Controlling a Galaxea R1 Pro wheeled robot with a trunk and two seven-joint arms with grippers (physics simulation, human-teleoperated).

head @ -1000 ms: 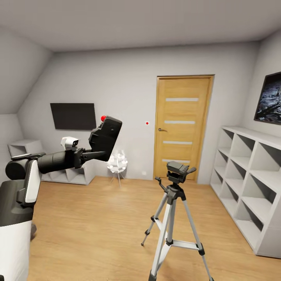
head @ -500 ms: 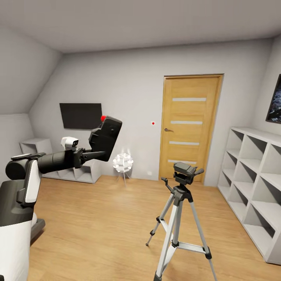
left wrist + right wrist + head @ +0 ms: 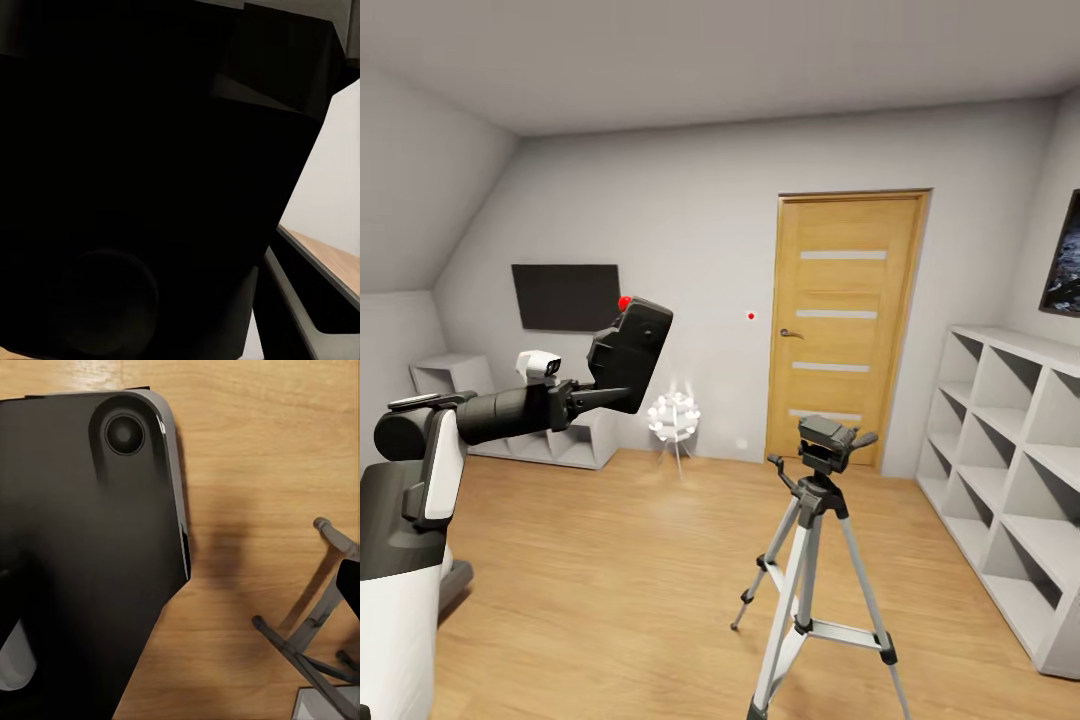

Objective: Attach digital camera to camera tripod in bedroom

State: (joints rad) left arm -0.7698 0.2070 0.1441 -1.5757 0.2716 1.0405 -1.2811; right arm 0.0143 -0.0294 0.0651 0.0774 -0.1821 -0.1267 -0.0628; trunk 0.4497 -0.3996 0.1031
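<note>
My left gripper (image 3: 612, 388) is shut on the black digital camera (image 3: 630, 352) and holds it at chest height, tilted, with its red button (image 3: 624, 303) on top. In the left wrist view the camera's dark body (image 3: 150, 180) sits right in front of the lens. The camera tripod (image 3: 812, 570) stands on the plank floor to the right of the held camera and lower, its black pan head (image 3: 824, 441) bare, side handle pointing right. My right gripper (image 3: 289, 572) hangs over the floor, fingers (image 3: 330, 534) apart with nothing between them.
An oak door (image 3: 845, 320) with frosted strips is in the back wall. White cube shelves (image 3: 1010, 470) line the right wall. A dark screen (image 3: 565, 297), low shelves (image 3: 540, 440) and a small glowing lamp (image 3: 673, 415) stand at the back left. My black base (image 3: 82, 555) shows beside the right gripper.
The whole view has swung, so door, tripod and shelves sit further right than a second ago. The left arm and the camera it holds keep the same pose.
</note>
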